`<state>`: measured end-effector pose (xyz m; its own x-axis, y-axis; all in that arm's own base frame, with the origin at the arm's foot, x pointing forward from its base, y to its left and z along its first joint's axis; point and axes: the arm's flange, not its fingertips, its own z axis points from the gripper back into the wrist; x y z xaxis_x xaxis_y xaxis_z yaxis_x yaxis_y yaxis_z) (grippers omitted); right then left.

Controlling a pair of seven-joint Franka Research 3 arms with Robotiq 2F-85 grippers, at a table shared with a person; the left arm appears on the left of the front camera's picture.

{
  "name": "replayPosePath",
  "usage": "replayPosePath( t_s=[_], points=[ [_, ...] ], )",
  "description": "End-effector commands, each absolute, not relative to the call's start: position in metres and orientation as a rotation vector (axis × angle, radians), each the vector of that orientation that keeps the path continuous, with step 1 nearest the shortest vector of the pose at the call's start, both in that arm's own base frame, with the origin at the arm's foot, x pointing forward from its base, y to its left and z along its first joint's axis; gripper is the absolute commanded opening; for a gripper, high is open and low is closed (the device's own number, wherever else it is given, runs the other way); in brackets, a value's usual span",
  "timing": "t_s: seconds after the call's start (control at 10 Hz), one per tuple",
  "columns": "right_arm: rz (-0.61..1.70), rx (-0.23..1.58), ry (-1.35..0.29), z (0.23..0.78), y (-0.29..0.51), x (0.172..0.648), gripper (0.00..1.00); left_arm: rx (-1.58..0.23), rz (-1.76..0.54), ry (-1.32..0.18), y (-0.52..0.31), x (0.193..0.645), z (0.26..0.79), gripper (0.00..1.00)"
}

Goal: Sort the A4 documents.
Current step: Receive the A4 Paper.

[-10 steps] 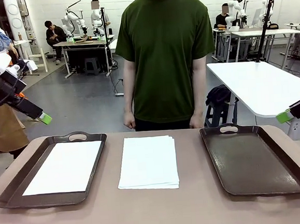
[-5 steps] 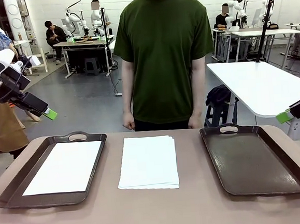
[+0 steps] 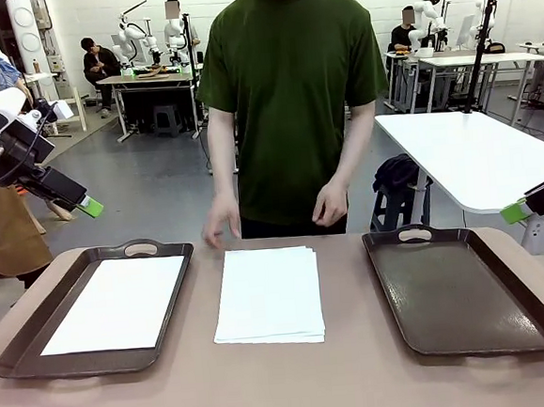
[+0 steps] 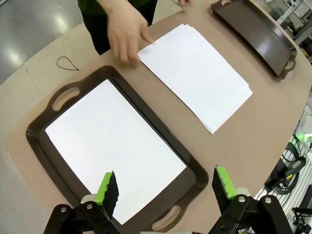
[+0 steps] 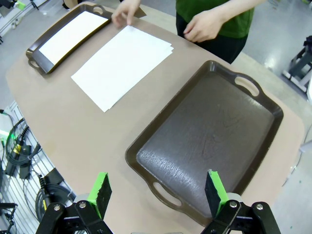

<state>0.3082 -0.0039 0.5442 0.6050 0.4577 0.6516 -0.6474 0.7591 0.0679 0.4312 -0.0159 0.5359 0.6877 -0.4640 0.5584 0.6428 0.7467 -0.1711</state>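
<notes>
A stack of white A4 documents [image 3: 268, 294] lies in the middle of the table; the same stack [image 4: 195, 74] [image 5: 122, 63] shows in both wrist views. One more white sheet [image 3: 116, 303] [image 4: 109, 144] lies flat in the left brown tray [image 3: 37, 337]. The right brown tray [image 3: 460, 288] [image 5: 209, 139] holds nothing. My left gripper [image 3: 90, 206] [image 4: 165, 187] hangs open above the left tray's outer side. My right gripper [image 3: 514, 211] [image 5: 158, 192] hovers open off the table's right side. The person's hand [image 3: 219, 219] [image 4: 125, 31] reaches down to the stack's far left corner.
The person in a green shirt [image 3: 292, 98] stands at the far edge, other hand [image 3: 330, 204] held above the table. A white table [image 3: 475, 154] stands behind on the right. Bare tabletop runs along the near edge.
The person's hands have risen from their sides and moved forward over the table, one reaching the stack's corner. My left gripper shifted a little right and up a second ago, then held still.
</notes>
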Motion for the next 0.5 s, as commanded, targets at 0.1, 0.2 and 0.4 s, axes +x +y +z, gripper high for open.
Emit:
replayPosePath(
  t_s=[0.1, 0.2, 0.4],
  points=[
    [0.654, 0.330, -0.657, 0.5428, -0.0038, 0.3091, 1.00, -0.363, -0.641, -0.519, -0.0164, 0.4307, 0.5365, 1.00],
    [0.654, 0.330, -0.657, 0.5428, -0.0038, 0.3091, 1.00, -0.363, -0.641, -0.519, -0.0164, 0.4307, 0.5365, 1.00],
    [0.654, 0.330, -0.657, 0.5428, -0.0038, 0.3091, 1.00, -0.363, -0.641, -0.519, -0.0164, 0.4307, 0.5365, 1.00]
  ],
)
